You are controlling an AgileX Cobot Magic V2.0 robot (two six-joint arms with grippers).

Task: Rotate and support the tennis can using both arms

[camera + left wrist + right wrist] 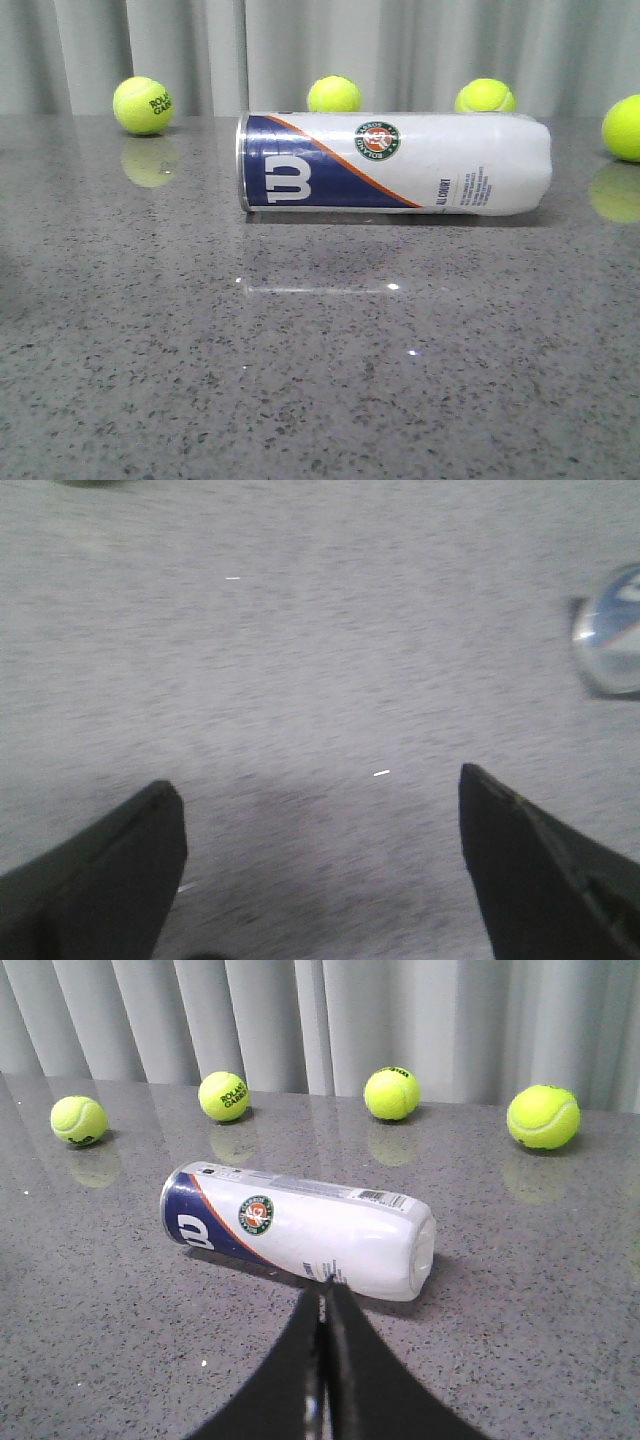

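The tennis can (395, 162) lies on its side across the grey table, navy end with the white "W" to the left, white end to the right, Roland Garros emblem facing front. Neither arm shows in the front view. My left gripper (320, 785) is open and empty over bare table; the can's navy end (612, 630) shows at the edge of the left wrist view, well apart from it. My right gripper (325, 1288) is shut and empty, its tips pointing at the can (300, 1228) near its white end; I cannot tell whether they touch.
Several yellow tennis balls stand along the back by the grey curtain: one at far left (143, 105), two behind the can (334, 94) (485, 96), one at the right edge (624, 127). The speckled grey table (320, 380) stretches in front of the can.
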